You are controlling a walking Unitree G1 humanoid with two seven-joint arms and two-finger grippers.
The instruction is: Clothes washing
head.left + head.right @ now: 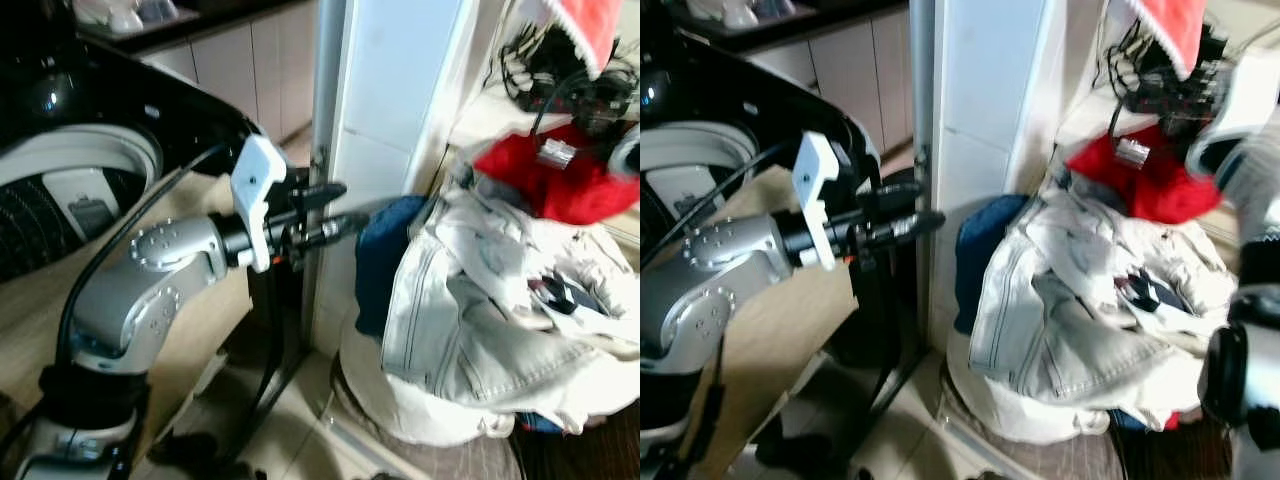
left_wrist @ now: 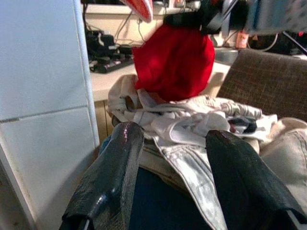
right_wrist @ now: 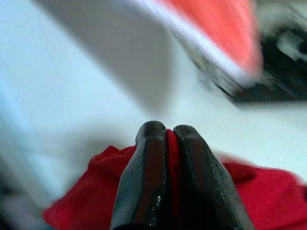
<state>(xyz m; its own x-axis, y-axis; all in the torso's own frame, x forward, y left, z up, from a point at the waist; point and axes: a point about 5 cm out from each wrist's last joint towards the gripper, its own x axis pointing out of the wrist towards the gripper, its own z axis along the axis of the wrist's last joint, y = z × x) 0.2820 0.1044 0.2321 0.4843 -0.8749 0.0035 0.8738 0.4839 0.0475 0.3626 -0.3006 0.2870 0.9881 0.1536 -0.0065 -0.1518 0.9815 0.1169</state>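
The washing machine [image 1: 70,190] stands at the left, the laundry heap [image 1: 480,330] at the right, with a tiled pillar [image 1: 385,120] between and behind them.

Left arm [image 1: 150,290]: brushed silver castings with rounded joint housings; a ring of small screws marks the round cap of the forearm joint [image 1: 160,245]. A black cable [image 1: 120,240] runs along the outside of the arm. At the wrist, a black collar followed by a white angular plastic bracket [image 1: 258,195].

Left gripper [image 1: 340,207]: two long black fingers [image 2: 110,177], glossy, tapering to rounded tips, surface slightly textured in the wrist view.

Right gripper [image 3: 165,136]: black fingers [image 3: 144,182] of the same form, smooth with a soft sheen.

Right arm [image 1: 1250,330]: blurred silver and white housing with a black rounded section at the lower right edge of the right eye view.
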